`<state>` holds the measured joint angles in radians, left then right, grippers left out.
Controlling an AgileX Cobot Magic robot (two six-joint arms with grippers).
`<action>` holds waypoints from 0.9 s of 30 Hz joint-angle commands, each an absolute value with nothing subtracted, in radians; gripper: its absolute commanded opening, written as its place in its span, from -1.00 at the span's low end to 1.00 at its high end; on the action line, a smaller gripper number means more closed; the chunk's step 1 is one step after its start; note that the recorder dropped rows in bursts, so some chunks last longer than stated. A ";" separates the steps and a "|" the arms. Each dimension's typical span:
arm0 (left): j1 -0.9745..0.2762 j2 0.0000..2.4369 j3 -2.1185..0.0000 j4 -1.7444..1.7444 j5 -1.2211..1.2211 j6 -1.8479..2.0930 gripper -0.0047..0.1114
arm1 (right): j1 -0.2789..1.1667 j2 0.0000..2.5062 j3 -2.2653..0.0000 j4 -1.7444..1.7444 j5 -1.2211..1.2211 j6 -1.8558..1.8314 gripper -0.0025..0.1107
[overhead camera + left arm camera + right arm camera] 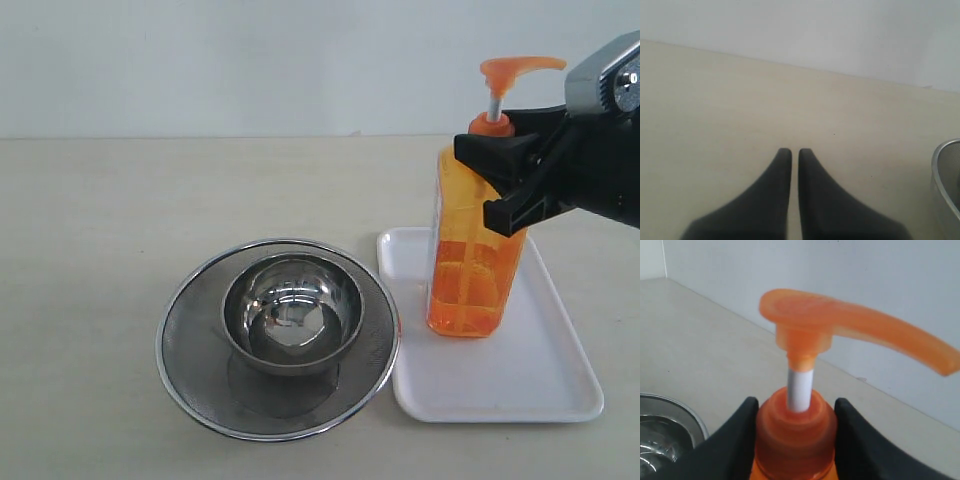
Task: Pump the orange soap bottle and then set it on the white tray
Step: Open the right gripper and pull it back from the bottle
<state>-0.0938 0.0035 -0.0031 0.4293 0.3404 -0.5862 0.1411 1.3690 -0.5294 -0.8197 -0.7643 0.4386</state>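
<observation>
item 1. orange soap bottle [470, 250]: upright over the near-left part of the white tray [540, 390], no label on the side facing the camera. the base sits at tray level, but from this angle it is hard to say whether it rests there or hangs just above. pump head [520, 68] is raised, white stem showing, spout pointing right in the exterior view.

item 2. right tool [495, 185]: reaches in from the right and pinches the bottle at the neck, one finger on either side of the orange collar just under the stem. this hold high on the neck keeps the tall bottle vertical and leaves the pump head free above the fingers.

item 3. left tool [791, 152]: fingers pressed together, holding nothing, low over bare counter [100, 220] and out of the exterior view. it is parked well away from the bottle, so it appears to have no part in the placing step.

item 4. wire strainer [190, 340]: round, on the counter just left of the tray, rims close or touching.

item 5. steel bowl [250, 345]: set inside the strainer, likely there to catch soap.

status: placing looks nearly done; release not yet made.
</observation>
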 commanded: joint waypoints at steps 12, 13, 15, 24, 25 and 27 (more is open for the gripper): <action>-0.090 0.000 0.000 0.431 0.341 -0.582 -0.84 | 0.136 1.358 -0.541 -0.731 -0.644 0.463 0.78; -0.090 0.000 0.000 0.431 0.341 -0.582 -0.84 | 0.136 1.358 -0.541 -0.731 -0.638 0.476 0.81; -0.090 0.000 0.000 0.431 0.341 -0.582 -0.84 | 0.136 1.358 -0.541 -0.731 -0.634 0.521 0.84; -0.090 0.000 0.000 0.431 0.341 -0.582 -0.84 | 0.136 1.344 -0.538 -0.779 -0.638 0.576 0.83; -0.090 0.000 0.000 0.431 0.341 -0.582 -0.84 | 0.136 1.330 -0.531 -0.798 -0.650 0.578 0.83; -0.090 0.000 0.000 0.431 0.341 -0.582 -0.84 | 0.136 1.274 -0.496 -0.805 -0.677 0.578 0.83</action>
<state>-0.0938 0.0035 -0.0031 0.4293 0.3404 -0.5862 0.1411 1.3227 -0.5210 -0.7844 -0.6506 0.5719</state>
